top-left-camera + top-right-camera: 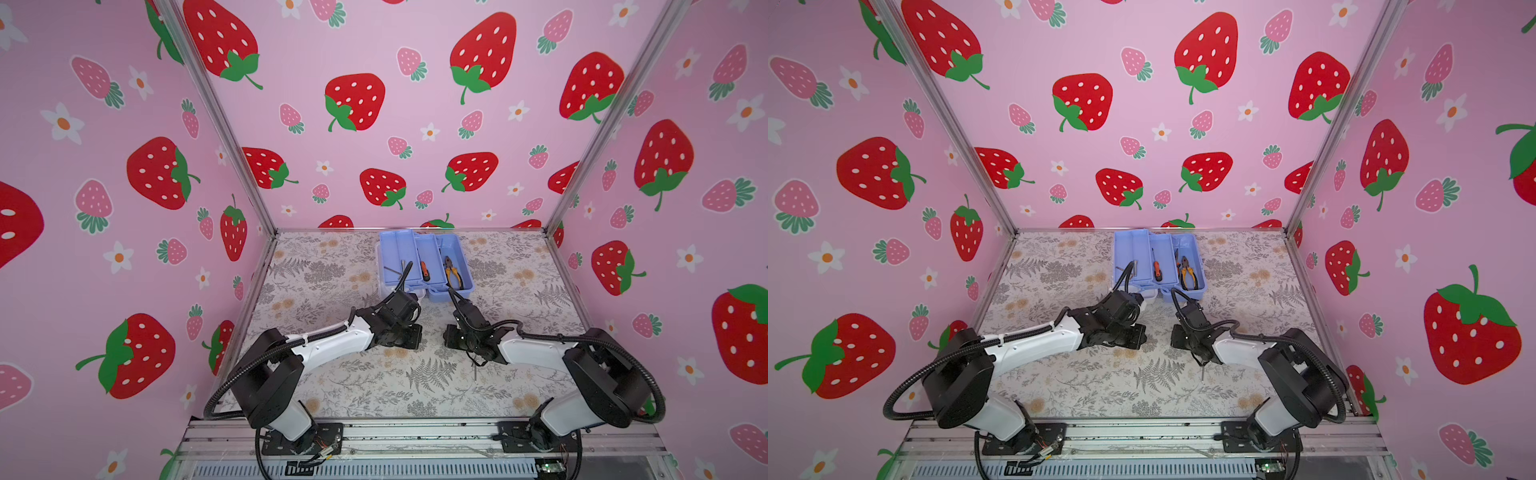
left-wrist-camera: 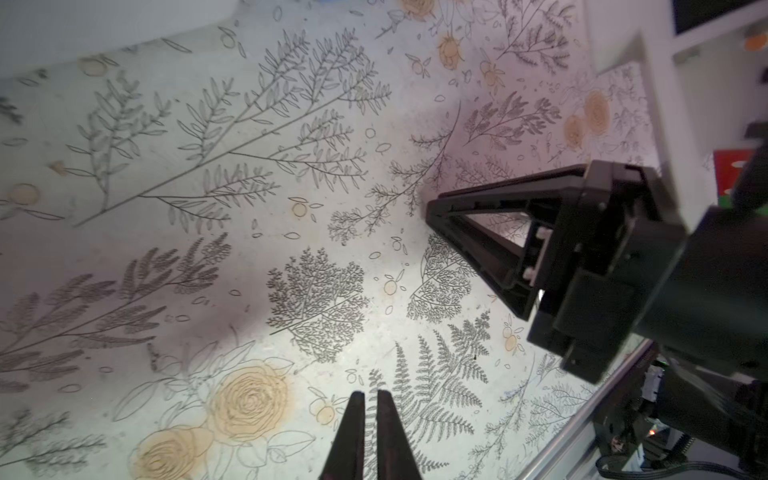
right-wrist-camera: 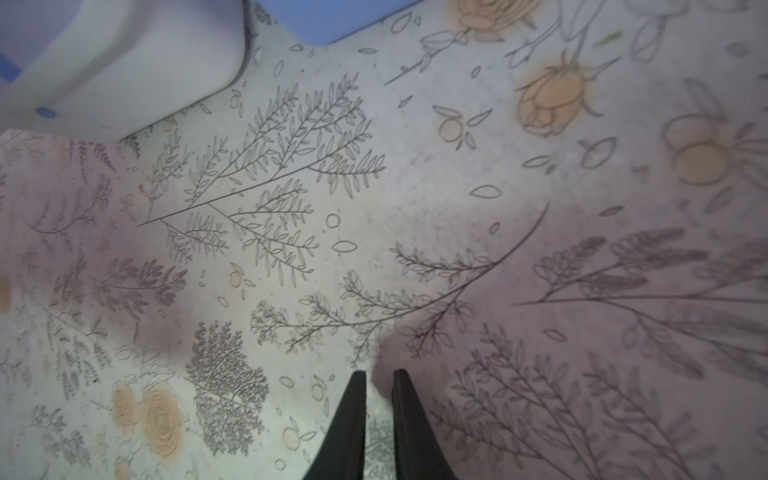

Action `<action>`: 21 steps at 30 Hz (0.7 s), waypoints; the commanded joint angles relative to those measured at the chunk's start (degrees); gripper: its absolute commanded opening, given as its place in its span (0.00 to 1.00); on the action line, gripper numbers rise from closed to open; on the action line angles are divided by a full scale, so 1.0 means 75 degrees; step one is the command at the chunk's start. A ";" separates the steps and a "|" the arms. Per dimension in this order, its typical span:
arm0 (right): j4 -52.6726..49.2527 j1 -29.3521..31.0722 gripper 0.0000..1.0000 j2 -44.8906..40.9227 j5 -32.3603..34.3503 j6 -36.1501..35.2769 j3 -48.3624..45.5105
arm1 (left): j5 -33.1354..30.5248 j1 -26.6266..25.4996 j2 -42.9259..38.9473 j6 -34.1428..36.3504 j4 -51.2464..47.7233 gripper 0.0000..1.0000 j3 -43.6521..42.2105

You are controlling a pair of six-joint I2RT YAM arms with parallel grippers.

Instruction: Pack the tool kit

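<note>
Pink strawberry-printed walls (image 1: pixel 374 62) close the cell in on three sides. An aluminium rail (image 1: pixel 415 432) along the front carries both arm bases. Between them lies the table (image 1: pixel 332 374), covered in a grey fern-and-rose print.

At the far middle of the table, close to the back wall, the tool kit (image 1: pixel 392 249) stands open with its blue trays spread out. Orange-handled pliers (image 1: pixel 453 272) lie in its right compartment and an orange-handled screwdriver (image 1: pixel 424 271) lies in the middle tray.

Both arms bend inward just in front of the kit, over bare table. On the left gripper (image 2: pixel 370 395) the fingers are drawn together to a hairline slit, with nothing in it. On the right gripper (image 3: pixel 379 373) they stand a little apart, also empty. Beside the right arm a slim metal rod (image 1: pixel 475 372) lies on the table.
</note>
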 commanded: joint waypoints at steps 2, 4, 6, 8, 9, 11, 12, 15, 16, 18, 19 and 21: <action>-0.0999 -0.0041 0.18 -0.0713 0.0522 0.0042 -0.0201 | 0.0134 -0.0283 0.0286 -0.0034 0.0090 0.13 0.0159; -0.1482 -0.0138 0.19 -0.1280 0.0732 -0.0069 -0.0380 | 0.0220 -0.0346 0.0416 -0.0055 0.0164 0.14 0.0224; -0.1980 -0.0246 0.20 -0.2023 0.0904 -0.0081 -0.0701 | 0.0417 -0.0383 0.0613 -0.0068 0.0269 0.14 0.0341; -0.2423 -0.0294 0.22 -0.2801 0.1166 0.0015 -0.1053 | 0.0565 -0.0462 0.0852 -0.0076 0.0377 0.14 0.0514; -0.2680 -0.0324 0.23 -0.3208 0.1315 0.0105 -0.1234 | 0.0642 -0.0510 0.0985 -0.0080 0.0394 0.14 0.0634; -0.3126 -0.0389 0.24 -0.4084 0.1522 0.0231 -0.1552 | 0.0774 -0.0614 0.1271 -0.0084 0.0382 0.15 0.0935; -0.3298 -0.0434 0.24 -0.4535 0.1596 0.0303 -0.1699 | 0.0822 -0.0677 0.1405 -0.0093 0.0362 0.16 0.1089; -0.3934 -0.0613 0.27 -0.5698 0.1688 0.0404 -0.2042 | 0.0886 -0.0860 0.1762 -0.0078 0.0257 0.16 0.1486; -0.4042 -0.0666 0.27 -0.5908 0.1674 0.0476 -0.2150 | 0.0897 -0.0904 0.1846 -0.0061 0.0225 0.16 0.1587; -0.4104 -0.0795 0.28 -0.6165 0.1521 0.0606 -0.2389 | 0.0911 -0.0992 0.2019 -0.0086 0.0194 0.16 0.1727; -0.4015 -0.0841 0.28 -0.6180 0.1395 0.0636 -0.2509 | 0.0910 -0.1024 0.2075 -0.0120 0.0194 0.16 0.1762; -0.3635 -0.0892 0.28 -0.6061 0.1023 0.0680 -0.2726 | 0.0912 -0.1063 0.2171 -0.0193 0.0217 0.16 0.1795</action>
